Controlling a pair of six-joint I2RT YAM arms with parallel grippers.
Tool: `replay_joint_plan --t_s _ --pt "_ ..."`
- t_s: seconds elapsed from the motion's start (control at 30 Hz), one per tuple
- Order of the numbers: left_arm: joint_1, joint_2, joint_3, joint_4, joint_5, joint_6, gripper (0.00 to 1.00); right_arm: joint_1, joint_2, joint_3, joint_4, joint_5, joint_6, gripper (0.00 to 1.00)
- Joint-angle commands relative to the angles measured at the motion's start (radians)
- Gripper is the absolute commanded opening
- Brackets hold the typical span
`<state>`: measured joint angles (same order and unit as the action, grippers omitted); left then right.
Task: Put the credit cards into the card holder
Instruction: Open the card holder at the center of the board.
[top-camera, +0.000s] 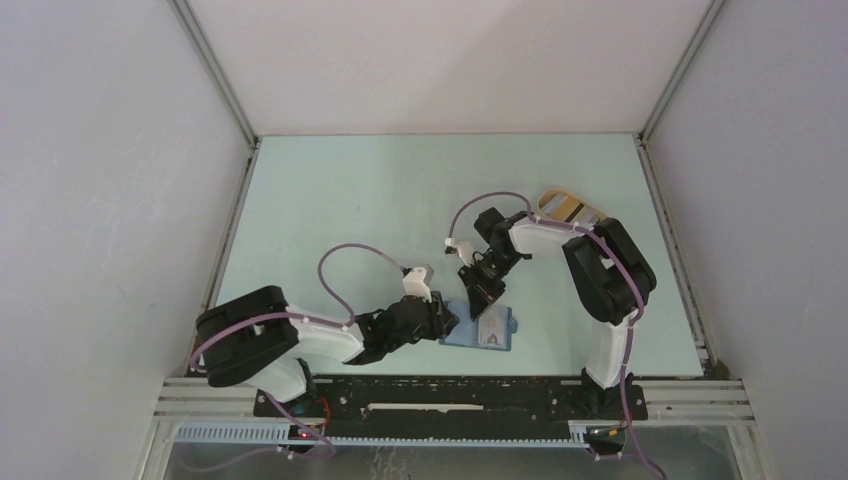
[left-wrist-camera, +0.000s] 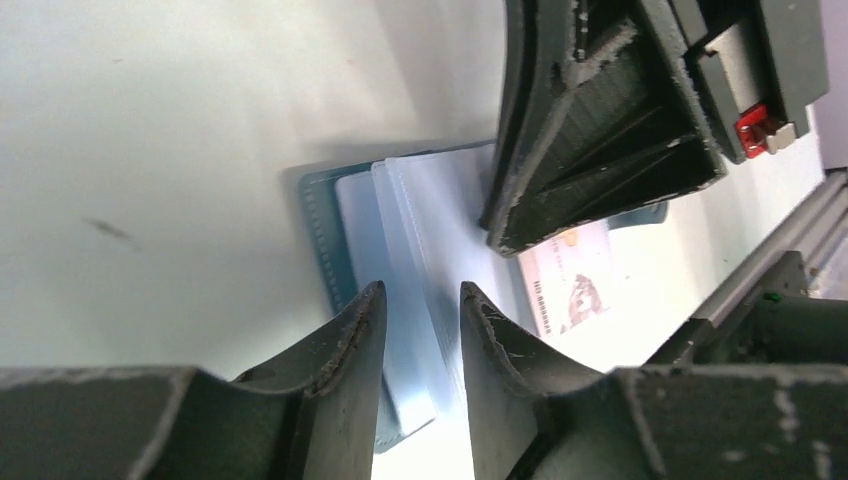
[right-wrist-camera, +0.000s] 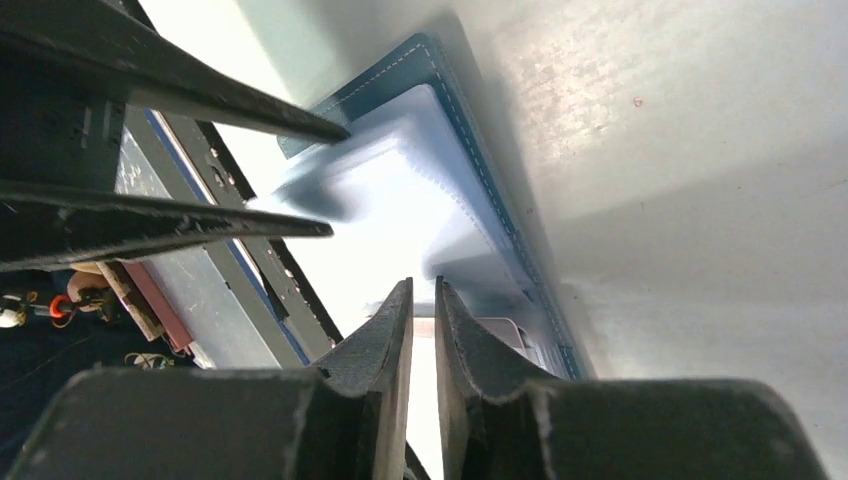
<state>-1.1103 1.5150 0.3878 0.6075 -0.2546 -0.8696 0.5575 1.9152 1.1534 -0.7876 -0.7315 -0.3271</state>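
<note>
Now, card holder (top-camera: 508, 325): it lies opened on the table (top-camera: 350, 200) at the near edge, between my two arms. Its teal cover is down and its clear pocket leaves (left-wrist-camera: 440, 210) face up, so the slots are reachable from above.
Left pincer (left-wrist-camera: 420, 315): low at the holder's left end, fingers partly apart with the leaves running between them. From these angles I cannot tell whether they pinch the leaves or only bracket them.
Why there: I judge it is placed to stop the light wallet folding shut while my other arm works.
Right pincer (right-wrist-camera: 423, 300): tip down over the middle of the holder, fingers drawn almost together. There is a thin slit of light between them and nothing in it.
Credit card (left-wrist-camera: 575, 290): whitish with dark markings, lying flat on the holder's near-right part, just beside my right fingertips and partly under them.
Why the narrow gap: a card is thin, so fingers this close suit nudging or pinching its edge.
Step in hand: seating this card in a pocket. Much of its face shows, so I judge it only partly in, or resting on top.
Next move: a shallow push along the card's length, with the left pincer moving right over the holder.
Risk: the soft leaves buckling, or the card skating off towards the table edge.
Tan tray (top-camera: 570, 207): well apart at the far right, behind my right arm.
</note>
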Motion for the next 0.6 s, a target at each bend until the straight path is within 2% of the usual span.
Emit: replay_joint_plan --t_s 0.0,0.13,0.27,0.4,0.57 --pt "-0.003 -0.097 0.031 -0.248 -0.115 -0.006 0.38 0.019 0.007 0.024 -0.001 0.045 -0.002 0.23" --pt "-0.018 -0.201 0.034 -0.329 -0.153 0.054 0.39 0.028 0.002 0.025 -0.004 0.046 -0.008 0.24" --pt "-0.040 -0.260 0.023 -0.216 -0.020 0.168 0.42 0.037 -0.016 0.026 -0.007 0.038 -0.014 0.24" --pt "-0.057 -0.189 0.039 -0.075 0.099 0.223 0.41 0.036 -0.050 0.027 -0.017 0.025 -0.028 0.25" --pt "-0.071 -0.080 0.072 -0.015 0.132 0.238 0.40 0.029 -0.079 0.028 -0.029 0.021 -0.048 0.26"
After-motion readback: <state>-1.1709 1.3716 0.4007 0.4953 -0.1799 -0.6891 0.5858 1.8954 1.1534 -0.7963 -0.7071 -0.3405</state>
